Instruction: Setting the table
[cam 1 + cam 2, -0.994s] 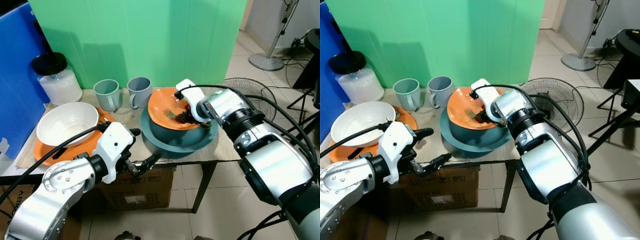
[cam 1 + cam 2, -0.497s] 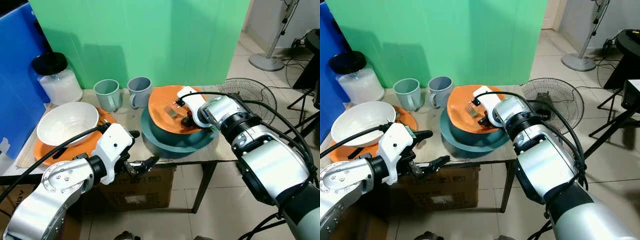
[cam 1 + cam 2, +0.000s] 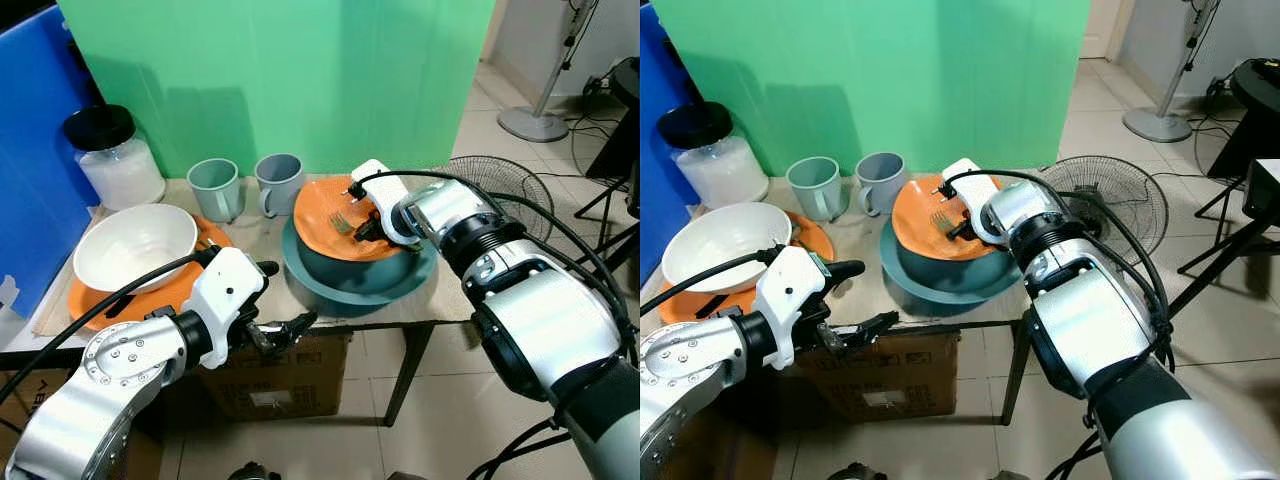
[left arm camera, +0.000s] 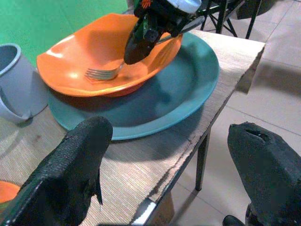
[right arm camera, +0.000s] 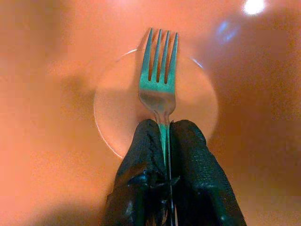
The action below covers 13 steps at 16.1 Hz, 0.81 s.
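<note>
An orange bowl (image 3: 325, 205) rests inside a wide teal plate (image 3: 410, 278) at the table's right end. A metal fork (image 5: 158, 77) lies tines-forward over the bowl's bottom, and my right gripper (image 3: 364, 231) is shut on its handle, the black fingers (image 5: 193, 155) pressed together around it. The fork (image 4: 101, 73) also appears in the left wrist view, under that gripper. My left gripper (image 3: 284, 329) hangs open well above the table's front edge, in front of the teal plate (image 4: 188, 94), holding nothing.
At the left a white bowl (image 3: 135, 245) sits on an orange plate (image 3: 100, 305). Two grey-green mugs (image 3: 215, 187) (image 3: 279, 182) and a lidded jar (image 3: 112, 155) stand at the back. A cardboard box (image 3: 275, 385) sits under the table, and a fan (image 3: 495, 180) lies behind its right end.
My right gripper shifted slightly right with the fork, then came back left inside the orange bowl, which rocked a little. The left arm stayed put.
</note>
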Available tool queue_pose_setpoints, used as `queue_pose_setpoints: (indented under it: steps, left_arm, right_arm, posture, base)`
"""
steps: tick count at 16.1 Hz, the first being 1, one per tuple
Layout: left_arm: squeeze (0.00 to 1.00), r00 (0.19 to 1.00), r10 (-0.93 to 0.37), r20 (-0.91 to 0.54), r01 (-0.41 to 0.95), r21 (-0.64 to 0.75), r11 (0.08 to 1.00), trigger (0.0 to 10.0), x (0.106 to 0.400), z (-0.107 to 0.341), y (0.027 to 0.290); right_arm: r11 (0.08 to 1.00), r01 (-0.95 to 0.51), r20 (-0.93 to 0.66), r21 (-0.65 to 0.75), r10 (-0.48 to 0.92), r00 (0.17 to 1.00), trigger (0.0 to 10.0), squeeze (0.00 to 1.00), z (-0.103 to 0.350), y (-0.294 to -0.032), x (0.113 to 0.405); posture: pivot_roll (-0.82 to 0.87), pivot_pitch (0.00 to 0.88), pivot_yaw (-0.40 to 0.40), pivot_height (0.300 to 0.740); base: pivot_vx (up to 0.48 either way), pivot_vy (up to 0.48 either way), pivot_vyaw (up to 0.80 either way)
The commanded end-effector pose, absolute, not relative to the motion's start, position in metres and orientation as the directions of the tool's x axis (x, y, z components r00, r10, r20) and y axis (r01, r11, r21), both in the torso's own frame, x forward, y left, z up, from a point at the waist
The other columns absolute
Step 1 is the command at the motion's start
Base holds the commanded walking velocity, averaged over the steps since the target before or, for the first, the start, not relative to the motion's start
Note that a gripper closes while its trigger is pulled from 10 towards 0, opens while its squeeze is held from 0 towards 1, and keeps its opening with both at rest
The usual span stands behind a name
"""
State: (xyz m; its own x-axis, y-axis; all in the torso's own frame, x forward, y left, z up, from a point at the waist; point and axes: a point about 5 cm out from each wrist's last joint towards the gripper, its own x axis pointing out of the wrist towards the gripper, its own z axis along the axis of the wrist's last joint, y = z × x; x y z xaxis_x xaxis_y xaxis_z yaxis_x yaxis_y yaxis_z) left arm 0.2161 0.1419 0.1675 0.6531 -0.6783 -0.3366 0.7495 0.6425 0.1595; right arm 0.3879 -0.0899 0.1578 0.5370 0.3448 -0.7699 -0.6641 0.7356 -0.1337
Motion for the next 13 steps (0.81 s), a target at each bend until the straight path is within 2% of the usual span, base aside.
queue_pose_setpoints:
  steps: [1,6,9,10,11,12,13]
  left_arm:
    - [0.0,0.645,-0.682,-0.346,0.758,0.169,0.63,10.0,0.218,0.168,0.142]
    - [0.0,0.664,-0.673,-0.326,0.743,0.189,0.642,10.0,0.222,0.17,0.141]
    - [0.0,0.721,-0.639,-0.268,0.691,0.209,0.692,10.0,0.227,0.175,0.142]
    - [0.0,0.766,-0.602,-0.227,0.642,0.225,0.733,10.0,0.231,0.177,0.141]
    - [0.0,0.783,-0.584,-0.214,0.621,0.232,0.749,10.0,0.232,0.178,0.141]
    - [0.0,0.836,-0.522,-0.172,0.549,0.24,0.801,10.0,0.238,0.179,0.143]
    - [0.0,0.852,-0.5,-0.157,0.524,0.235,0.819,10.0,0.239,0.18,0.143]
  right_arm:
    - [0.733,-0.665,-0.752,-0.141,0.358,0.554,0.0,0.0,0.168,-0.089,0.392]
    - [0.779,-0.623,-0.688,-0.072,0.414,0.596,0.0,0.0,0.184,-0.093,0.397]
    - [0.786,-0.613,-0.517,0.082,0.56,0.648,0.0,0.0,0.208,-0.097,0.403]
    - [0.765,-0.622,-0.361,0.167,0.635,0.683,0.0,0.0,0.221,-0.1,0.404]
    - [0.754,-0.631,-0.313,0.183,0.653,0.69,0.0,0.0,0.224,-0.102,0.403]
    - [0.732,-0.657,-0.14,0.181,0.68,0.72,0.0,0.0,0.235,-0.106,0.397]
    - [0.727,-0.661,-0.11,0.185,0.684,0.721,0.0,0.0,0.235,-0.108,0.393]
  posture:
    - [-0.07,0.0,0.056,0.74]
    - [-0.06,0.0,0.046,0.74]
    - [-0.06,0.0,0.047,0.74]
    - [-0.06,0.0,0.048,0.74]
    - [-0.06,0.0,0.049,0.74]
    - [-0.06,0.0,0.049,0.74]
    - [-0.06,0.0,0.049,0.74]
  base:
    - [0.0,0.0,0.0]
    - [0.0,0.0,0.0]
    - [0.0,0.0,0.0]
    - [0.0,0.0,0.0]
    - [0.0,0.0,0.0]
    - [0.0,0.0,0.0]
    - [0.0,0.0,0.0]
